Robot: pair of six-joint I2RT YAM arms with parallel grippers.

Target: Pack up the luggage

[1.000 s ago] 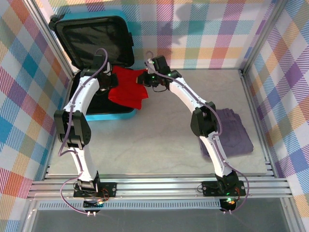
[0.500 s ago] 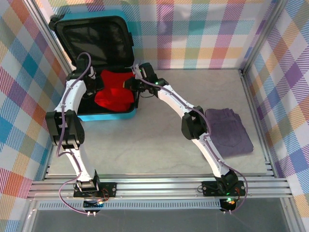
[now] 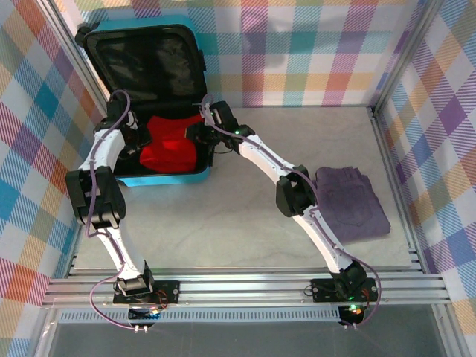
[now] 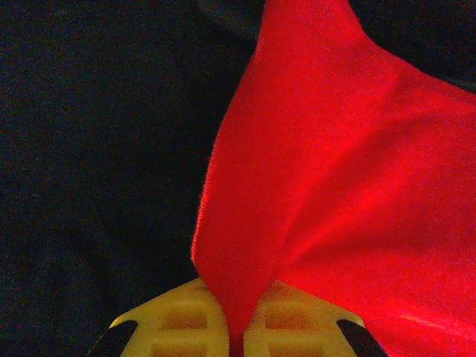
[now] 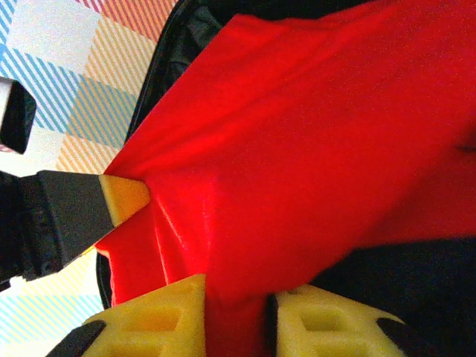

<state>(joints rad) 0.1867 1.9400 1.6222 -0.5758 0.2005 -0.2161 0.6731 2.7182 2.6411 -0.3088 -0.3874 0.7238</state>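
Note:
The luggage (image 3: 165,178), a turquoise hard-shell suitcase, lies open at the back left with its black-lined lid (image 3: 145,56) propped up. A red garment (image 3: 169,141) lies inside the lower half on the black lining (image 4: 97,149). My left gripper (image 3: 136,137) is at the garment's left edge, shut on a pinched fold of the red cloth (image 4: 349,171). At the garment's right edge, my right gripper (image 3: 199,134) has its jaws parted. Red cloth (image 5: 312,149) still runs between them, with a dark gap beside one pad. The left gripper's fingertip (image 5: 123,197) shows in the right wrist view.
A folded purple garment (image 3: 351,202) lies on the table at the right, beside the right arm's elbow. Plaid walls close in the back and both sides. Metal rails run along the near edge by the arm bases.
Both arms carried the red garment left, from hanging over the suitcase's right rim to lying inside it. The right jaws have parted; the left stays clamped.

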